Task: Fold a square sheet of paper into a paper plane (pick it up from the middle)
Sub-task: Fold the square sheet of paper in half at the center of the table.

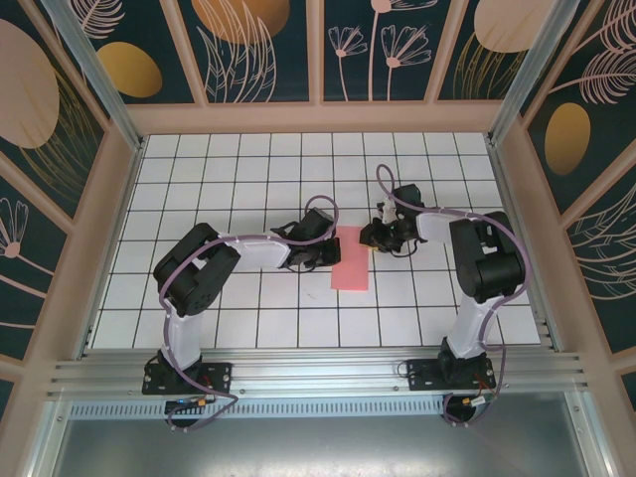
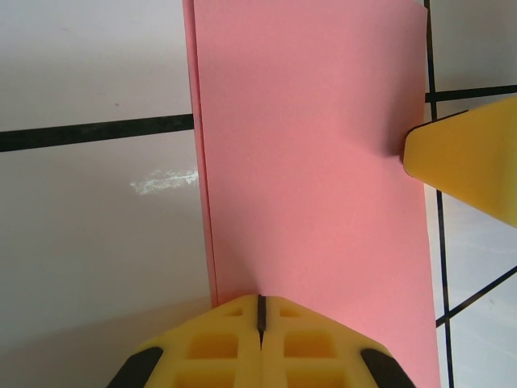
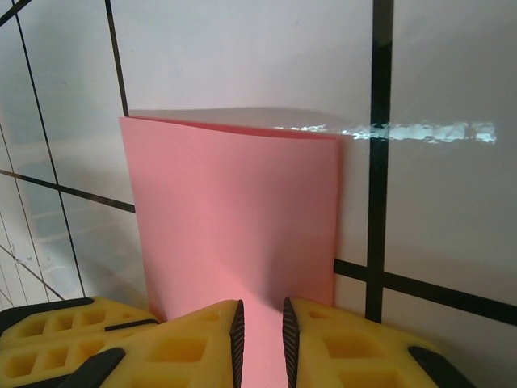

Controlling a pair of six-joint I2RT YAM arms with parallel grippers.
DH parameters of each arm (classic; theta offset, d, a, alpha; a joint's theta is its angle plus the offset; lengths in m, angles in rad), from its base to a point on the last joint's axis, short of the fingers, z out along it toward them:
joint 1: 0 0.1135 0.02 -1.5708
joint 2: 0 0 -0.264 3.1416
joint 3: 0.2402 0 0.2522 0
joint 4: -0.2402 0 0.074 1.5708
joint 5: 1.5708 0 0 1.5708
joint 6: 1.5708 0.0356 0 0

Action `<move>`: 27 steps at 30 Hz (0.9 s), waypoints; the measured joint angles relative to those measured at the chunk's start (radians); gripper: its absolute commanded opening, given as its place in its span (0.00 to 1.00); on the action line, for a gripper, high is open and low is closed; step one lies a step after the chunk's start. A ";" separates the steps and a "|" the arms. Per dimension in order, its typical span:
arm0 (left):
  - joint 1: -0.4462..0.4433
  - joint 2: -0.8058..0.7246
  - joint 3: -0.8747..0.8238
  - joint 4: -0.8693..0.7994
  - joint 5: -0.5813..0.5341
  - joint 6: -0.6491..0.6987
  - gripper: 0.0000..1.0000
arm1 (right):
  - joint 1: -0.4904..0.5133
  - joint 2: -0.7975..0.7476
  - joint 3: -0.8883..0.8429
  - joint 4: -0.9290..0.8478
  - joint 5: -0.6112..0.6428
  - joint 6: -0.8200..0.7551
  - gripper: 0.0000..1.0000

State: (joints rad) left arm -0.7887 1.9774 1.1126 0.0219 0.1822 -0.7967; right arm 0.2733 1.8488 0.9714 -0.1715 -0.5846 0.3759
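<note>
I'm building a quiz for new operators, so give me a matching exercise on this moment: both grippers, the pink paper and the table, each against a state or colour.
Things:
1. left gripper
2. right gripper
3. sheet of paper
4. table

States:
A. white with black grid lines
B. jaws a narrow gap apart
C. pink rectangle lying between the grippers
D. jaws shut tight

Pairs: 1-D, 2-B, 3-C, 4-A
</note>
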 measured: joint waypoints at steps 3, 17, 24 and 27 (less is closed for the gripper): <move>0.000 0.000 0.000 0.000 0.000 0.000 0.00 | 0.003 -0.008 -0.001 -0.002 0.005 0.000 0.24; 0.000 0.000 0.000 0.000 0.000 0.000 0.00 | 0.069 -0.141 -0.199 0.067 -0.001 0.034 0.24; 0.000 -0.001 0.000 0.000 0.000 0.000 0.00 | 0.069 -0.161 -0.204 0.066 -0.010 0.042 0.25; 0.000 -0.001 0.000 0.000 0.000 0.000 0.00 | 0.075 -0.224 -0.204 0.030 -0.010 0.041 0.26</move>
State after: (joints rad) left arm -0.7887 1.9766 1.1126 0.0216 0.1822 -0.7967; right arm 0.3481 1.6249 0.7670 -0.1417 -0.5945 0.4171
